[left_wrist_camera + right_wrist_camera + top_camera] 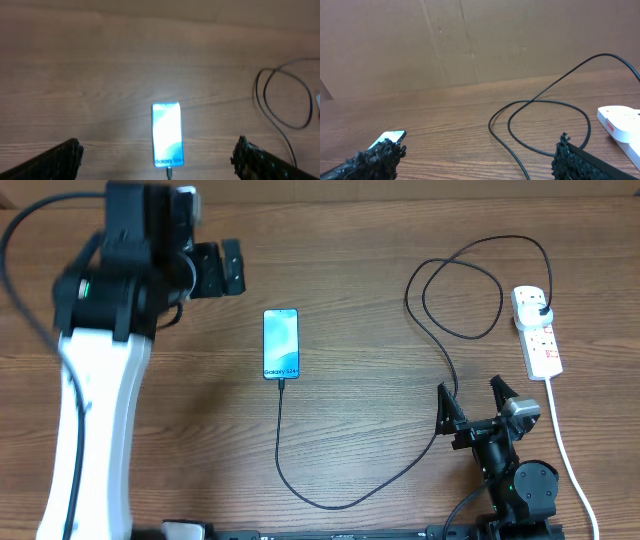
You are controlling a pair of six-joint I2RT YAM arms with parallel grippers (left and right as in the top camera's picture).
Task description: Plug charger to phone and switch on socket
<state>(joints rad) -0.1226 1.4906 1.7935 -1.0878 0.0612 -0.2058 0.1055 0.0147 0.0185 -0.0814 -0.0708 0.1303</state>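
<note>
Wooden table (350, 270): charger (330, 502) links socket (537, 332) and phone (281, 344); left claw (220, 268), right claw (468, 386) open, empty.

A: The table (350, 280) looks like brown wood-grain board, matt and smooth. And the phone (281, 344)?
B: Glossy glass screen, dark frame. The charger (279, 425) is a smooth black plastic-coated cable with a slight sheen.
A: The socket (537, 330) is white plastic, smooth and faintly shiny.
B: The right gripper (479, 147) has black pads (375, 157), rough, grainy and matt. Behind it stands plain brown cardboard (470, 40), dull.
</note>
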